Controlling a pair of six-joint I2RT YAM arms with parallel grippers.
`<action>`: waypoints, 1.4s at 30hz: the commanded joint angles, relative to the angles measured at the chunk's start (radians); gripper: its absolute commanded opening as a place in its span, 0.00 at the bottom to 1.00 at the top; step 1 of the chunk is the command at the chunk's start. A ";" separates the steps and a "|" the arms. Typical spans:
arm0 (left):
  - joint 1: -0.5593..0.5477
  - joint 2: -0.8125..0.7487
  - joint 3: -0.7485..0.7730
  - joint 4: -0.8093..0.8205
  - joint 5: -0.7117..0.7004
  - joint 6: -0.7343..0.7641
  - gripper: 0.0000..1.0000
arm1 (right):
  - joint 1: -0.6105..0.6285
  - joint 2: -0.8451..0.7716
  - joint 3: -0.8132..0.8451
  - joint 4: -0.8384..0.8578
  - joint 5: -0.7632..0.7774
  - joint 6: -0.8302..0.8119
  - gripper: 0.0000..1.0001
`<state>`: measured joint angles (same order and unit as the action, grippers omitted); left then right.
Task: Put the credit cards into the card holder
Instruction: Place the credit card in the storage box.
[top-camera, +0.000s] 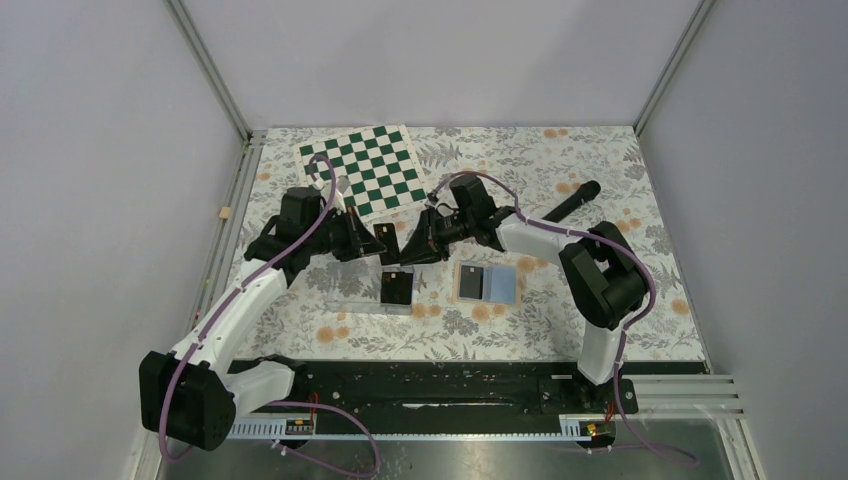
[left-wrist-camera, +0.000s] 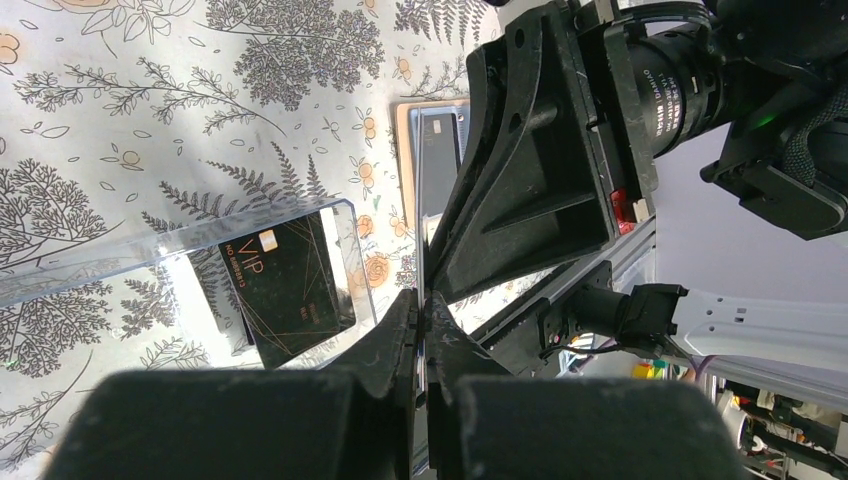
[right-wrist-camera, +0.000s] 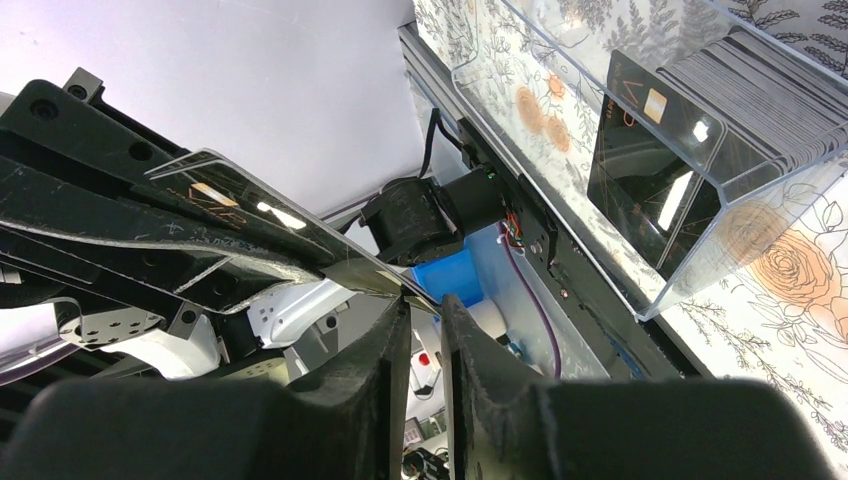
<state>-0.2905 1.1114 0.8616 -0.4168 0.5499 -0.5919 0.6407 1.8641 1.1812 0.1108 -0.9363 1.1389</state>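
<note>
**Black credit card (right-wrist-camera: 250, 213) held aloft over floral table (top-camera: 600, 150)**

My left gripper (left-wrist-camera: 422, 318) is clamped tight on one edge of the thin card and holds it in the air near the clear plastic tray (top-camera: 345, 292). My right gripper (right-wrist-camera: 425, 300) faces it head-on, its jaws a narrow slit apart. The card's free corner reaches that slit, though I cannot tell whether the pads touch it. More black credit cards (top-camera: 397, 287) are stacked in the tray, with one marked VIP at the front. The tan card holder (top-camera: 500, 283) lies open just right of the tray, blue lining up, with one dark card (top-camera: 468, 282) on its left half.
</note>
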 joint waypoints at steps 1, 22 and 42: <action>-0.009 -0.015 0.001 0.010 -0.006 0.026 0.00 | 0.007 -0.022 0.005 0.079 -0.036 0.037 0.25; -0.049 -0.065 0.034 -0.016 -0.096 0.068 0.00 | 0.007 -0.021 -0.016 0.252 -0.048 0.175 0.39; -0.078 -0.117 0.023 -0.024 -0.140 0.124 0.00 | 0.007 -0.029 -0.023 0.323 -0.050 0.237 0.38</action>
<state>-0.3473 1.0073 0.8642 -0.4183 0.4358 -0.5018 0.6411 1.8641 1.1389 0.3401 -0.9600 1.3445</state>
